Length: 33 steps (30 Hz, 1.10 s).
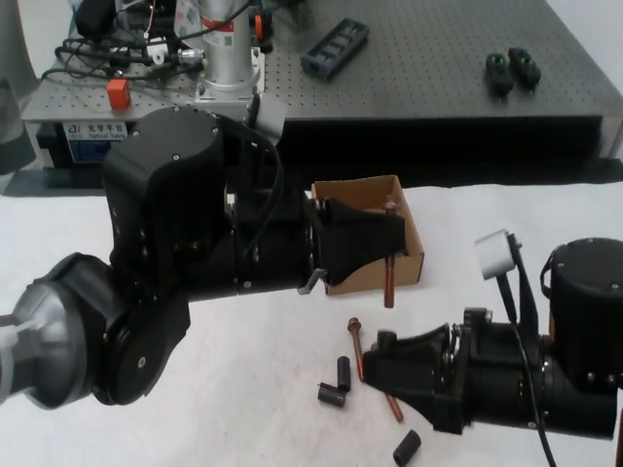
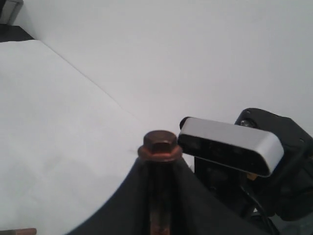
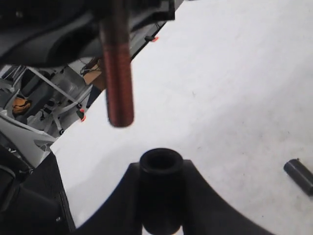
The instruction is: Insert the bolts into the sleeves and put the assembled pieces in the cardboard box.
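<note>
Over the white cloth-covered bench (image 1: pixel 253 418), the black left arm (image 1: pixel 165 263) and right arm (image 1: pixel 574 360) meet just in front of an open brown cardboard box (image 1: pixel 411 263). The left gripper (image 1: pixel 389 238) is clamped on a long copper-coloured hex-head bolt (image 1: pixel 389 282). It pinches the bolt just under the head, so the threaded shank hangs straight down beside the box's front wall. Lower and nearer us, the right gripper (image 1: pixel 394 362) is closed around a short black cylindrical sleeve (image 1: pixel 386 340), its bore facing up. Loose bolts (image 1: pixel 354 345) and loose sleeves (image 1: pixel 344 372) lie on the cloth near it.

We judge the step in hand to be the mating of bolt and sleeve. In the right wrist view the shank's tip hangs above the sleeve's mouth but off to one side, the two apart. To do it well, we would bring the tip squarely over the bore before any descent, hold the bolt plumb, then lower slowly. A tip that lands on the rim could tilt the sleeve in its grip or swing the bolt between the fingers. The box comes only after the bolt seats.

The left arm reaches in from the left, its wrist level and fingers pointing across the bench. The right arm lies low, stretched in from the right, fingers aimed toward the hanging bolt.
</note>
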Each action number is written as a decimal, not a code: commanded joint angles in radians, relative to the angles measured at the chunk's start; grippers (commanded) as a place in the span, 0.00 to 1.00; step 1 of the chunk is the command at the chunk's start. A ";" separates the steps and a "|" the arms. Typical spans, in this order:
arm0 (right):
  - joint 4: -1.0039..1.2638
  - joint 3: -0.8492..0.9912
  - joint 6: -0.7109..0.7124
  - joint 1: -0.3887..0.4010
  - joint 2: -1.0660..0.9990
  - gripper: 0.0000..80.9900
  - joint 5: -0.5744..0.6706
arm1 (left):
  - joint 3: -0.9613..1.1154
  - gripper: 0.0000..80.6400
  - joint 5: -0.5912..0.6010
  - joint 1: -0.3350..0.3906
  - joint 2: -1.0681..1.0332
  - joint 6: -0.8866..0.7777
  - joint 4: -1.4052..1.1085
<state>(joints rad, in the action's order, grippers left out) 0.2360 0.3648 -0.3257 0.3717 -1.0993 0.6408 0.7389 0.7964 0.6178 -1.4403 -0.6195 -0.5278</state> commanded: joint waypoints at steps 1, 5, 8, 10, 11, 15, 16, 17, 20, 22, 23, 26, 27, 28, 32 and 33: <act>0.009 0.002 0.014 0.000 0.009 0.02 0.028 | 0.003 0.01 -0.029 -0.001 0.012 0.035 -0.027; 0.077 0.002 0.001 0.000 0.009 0.02 0.028 | 0.003 0.01 -0.028 -0.001 0.012 0.049 -0.011; 0.122 0.002 -0.015 0.000 0.009 0.02 0.020 | 0.003 0.01 -0.026 -0.001 0.012 0.060 0.009; 0.131 0.002 -0.014 0.000 0.009 0.02 -0.005 | 0.003 0.01 -0.022 -0.001 0.012 0.060 0.011; 0.131 0.002 -0.014 0.000 0.009 0.02 -0.026 | 0.003 0.01 -0.022 -0.001 0.012 0.060 0.011; 0.138 0.002 -0.011 0.000 0.009 0.02 -0.048 | 0.003 0.01 -0.022 -0.001 0.012 0.077 0.019; 0.140 0.002 -0.011 0.000 0.009 0.02 -0.048 | 0.003 0.01 -0.022 -0.001 0.012 0.082 0.021; 0.145 0.002 -0.011 0.000 0.009 0.02 -0.048 | 0.003 0.01 -0.022 -0.001 0.012 0.084 0.031; 0.147 0.002 -0.011 0.000 0.009 0.02 -0.077 | 0.003 0.01 -0.001 -0.001 0.012 0.103 0.053; 0.153 0.002 -0.011 0.000 0.009 0.02 -0.091 | 0.003 0.01 0.021 -0.001 0.012 0.109 0.062; 0.163 0.002 -0.011 0.000 0.009 0.02 -0.091 | 0.003 0.01 0.027 -0.001 0.012 0.111 0.063; 0.197 0.002 -0.011 0.000 0.009 0.02 -0.091 | 0.003 0.00 0.031 -0.001 0.012 0.111 0.063; 0.199 0.002 -0.011 0.000 0.009 0.02 -0.091 | 0.003 0.02 0.036 -0.001 0.012 0.124 0.063; 0.197 0.005 -0.011 0.000 0.009 0.02 -0.091 | 0.003 0.07 0.046 -0.001 0.012 0.141 0.063; 0.197 0.015 0.027 -0.017 0.009 0.02 -0.097 | 0.003 0.49 0.027 -0.001 0.012 0.161 0.063; 0.197 0.021 0.045 -0.029 0.009 0.02 -0.117 | 0.003 0.59 -0.011 -0.001 0.012 0.150 0.065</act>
<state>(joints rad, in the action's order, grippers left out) 0.4036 0.3709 -0.2994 0.3492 -1.0993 0.5262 0.7389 0.8234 0.6178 -1.4403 -0.4836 -0.4617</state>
